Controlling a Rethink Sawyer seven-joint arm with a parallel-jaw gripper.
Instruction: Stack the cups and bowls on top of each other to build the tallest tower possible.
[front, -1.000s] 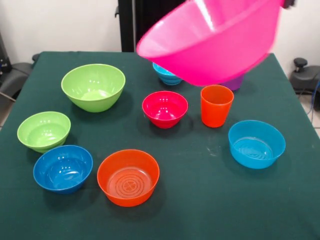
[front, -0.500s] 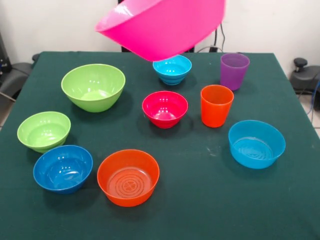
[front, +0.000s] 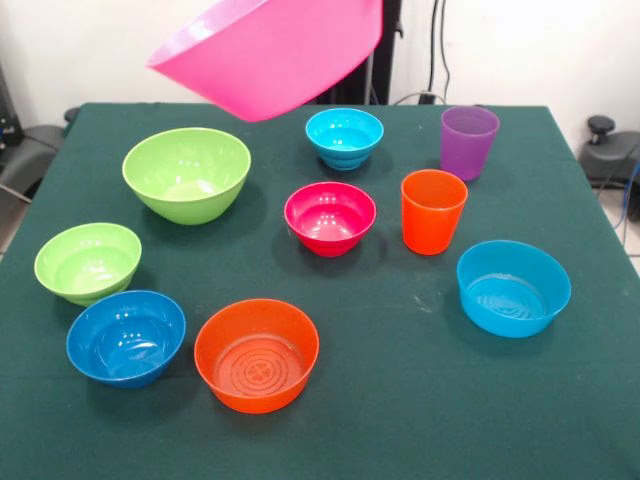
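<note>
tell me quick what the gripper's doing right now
Gripper: closed on the big pink bowl. The big pink bowl is tilted in the air above the table, and the gripper is carrying it.
</note>
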